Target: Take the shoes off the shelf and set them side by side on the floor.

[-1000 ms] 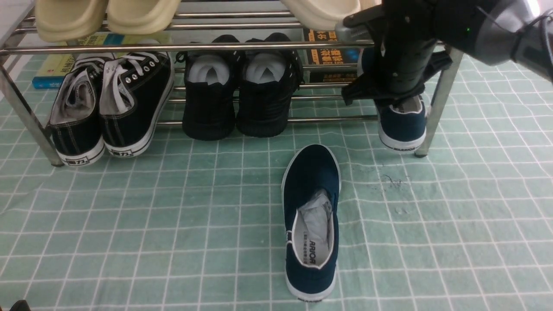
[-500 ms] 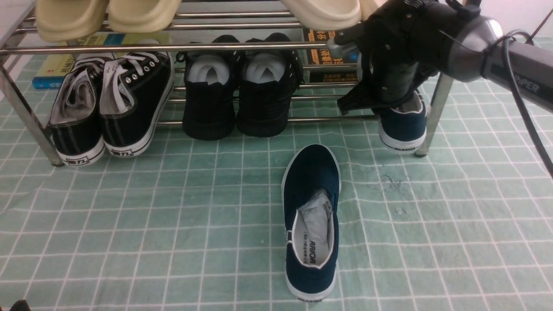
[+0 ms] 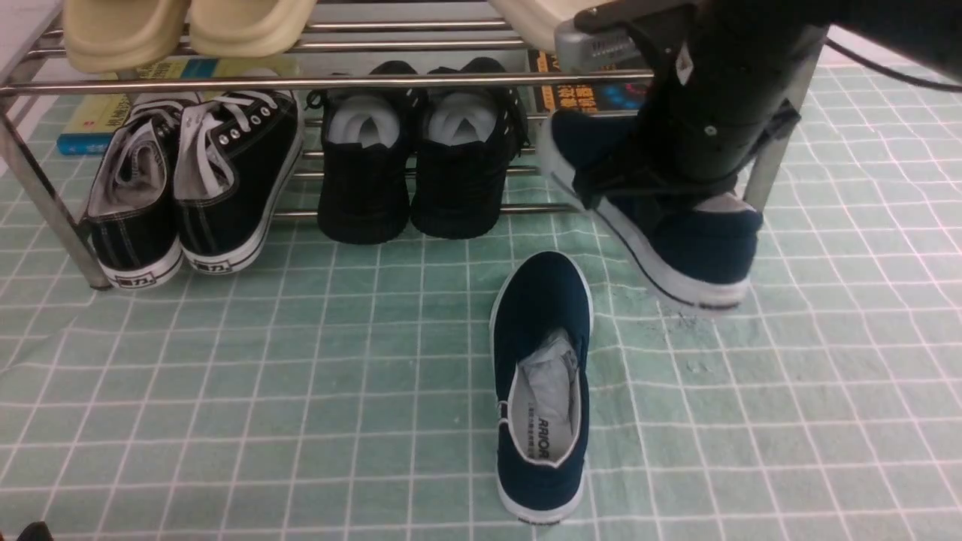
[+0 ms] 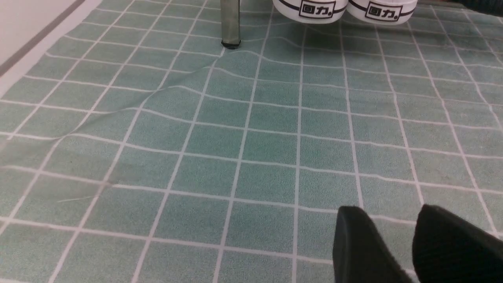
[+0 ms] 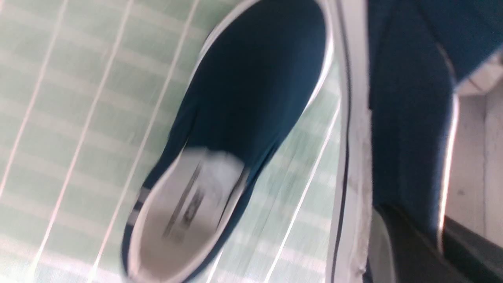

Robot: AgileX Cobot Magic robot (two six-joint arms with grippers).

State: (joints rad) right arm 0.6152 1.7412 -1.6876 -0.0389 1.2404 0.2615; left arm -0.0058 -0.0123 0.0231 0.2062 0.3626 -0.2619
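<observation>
One navy shoe (image 3: 545,315) (image 5: 255,78) lies on the green gridded floor (image 3: 301,376), toe toward the chrome shelf (image 3: 301,81), grey insole and paper showing. The other navy shoe (image 3: 699,240) (image 5: 408,118) hangs tilted in the air in front of the shelf's right end, white sole facing left. My right gripper (image 3: 639,188) (image 5: 442,239) is shut on its side wall, one finger inside the opening and one outside. My left gripper (image 4: 388,208) hovers low over bare floor (image 4: 255,137), its fingers apart with nothing between them.
Black lace-up sneakers (image 3: 195,180) and all-black shoes (image 3: 413,173) stand on the lower tier, beige slippers (image 3: 188,22) on the top one. Books (image 3: 98,120) lie behind. The shelf's right leg (image 3: 766,180) stands just behind the held shoe; its left leg (image 4: 230,19) rises ahead of my left gripper.
My right gripper shut on the shoe at the shelf's right end, then lifted it off the tier and pulled it forward and left, tilting it. The shoe on the floor stayed put.
</observation>
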